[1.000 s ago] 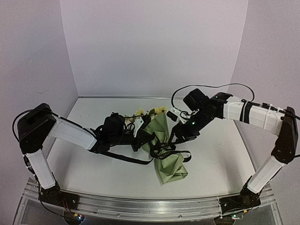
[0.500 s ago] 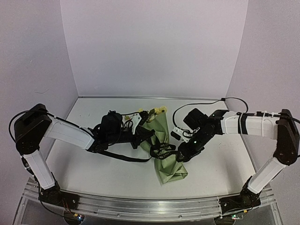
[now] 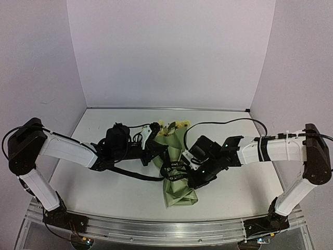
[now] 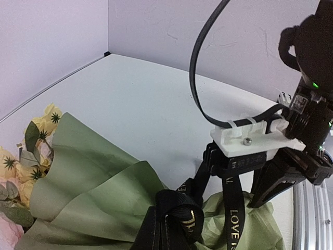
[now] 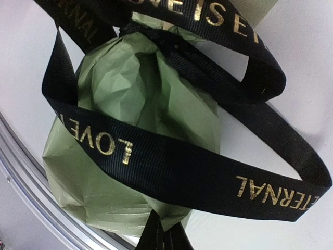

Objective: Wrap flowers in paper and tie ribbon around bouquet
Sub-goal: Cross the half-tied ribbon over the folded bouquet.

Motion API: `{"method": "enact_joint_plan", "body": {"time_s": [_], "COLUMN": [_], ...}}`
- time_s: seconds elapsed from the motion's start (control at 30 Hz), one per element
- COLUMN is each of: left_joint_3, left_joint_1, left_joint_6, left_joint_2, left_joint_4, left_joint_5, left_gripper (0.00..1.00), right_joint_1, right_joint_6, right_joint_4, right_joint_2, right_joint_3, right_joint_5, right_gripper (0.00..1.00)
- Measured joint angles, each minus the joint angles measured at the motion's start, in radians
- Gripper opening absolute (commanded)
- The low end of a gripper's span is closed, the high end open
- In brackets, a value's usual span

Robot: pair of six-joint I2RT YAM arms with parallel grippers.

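The right gripper (image 3: 191, 179), its jaws pressed together, pinches a strand of the long narrow black fabric ribbon (image 5: 171, 166) printed with gold lettering. It sits low beside the crumpled narrow end of the bouquet (image 3: 179, 195), a cone of olive-green wrapping paper (image 4: 93, 182). In the right wrist view the words "LOVE" and "ETERNAL" read along a band looping over that end. The ribbon is gathered in a dark knot around the cone's waist. The pale yellow and cream flowers (image 3: 177, 125) show at the wide end, pointing toward the far wall. The left gripper (image 3: 156, 152), also closed, rests against the cone's left side. Ribbon strands run off the bottom of its wrist view, and whether it grips them cannot be told. The bouquet lies mid-way across the white table (image 3: 104, 192), between both arms.
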Motion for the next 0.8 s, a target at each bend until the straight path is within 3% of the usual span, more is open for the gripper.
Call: {"method": "enact_joint_plan", "body": {"time_s": [0.1, 0.37, 0.5, 0.63, 0.8], "left_joint_3": [-0.043, -0.094, -0.095, -0.097, -0.097], "left_joint_1": [0.000, 0.000, 0.000, 0.000, 0.000], "left_joint_6": [-0.016, -0.019, -0.008, 0.006, 0.010], "left_joint_2": [-0.050, -0.158, -0.162, -0.162, -0.162], "left_joint_4": [0.000, -0.064, -0.079, -0.082, -0.088], "left_joint_5": [0.007, 0.054, 0.056, 0.056, 0.055], "left_gripper": [0.00, 0.00, 0.00, 0.00, 0.00], "right_joint_1": [0.058, 0.102, 0.102, 0.102, 0.102], "right_joint_6": [0.072, 0.091, 0.014, -0.115, -0.333], "right_joint_4": [0.054, 0.090, 0.038, -0.020, -0.007], "right_joint_2": [0.020, 0.039, -0.021, -0.142, -0.253], "right_joint_3": [-0.008, -0.009, -0.009, -0.018, -0.107], "right_joint_5": [0.045, 0.062, 0.070, 0.132, 0.246], "right_gripper": [0.06, 0.40, 0.50, 0.68, 0.76]}}
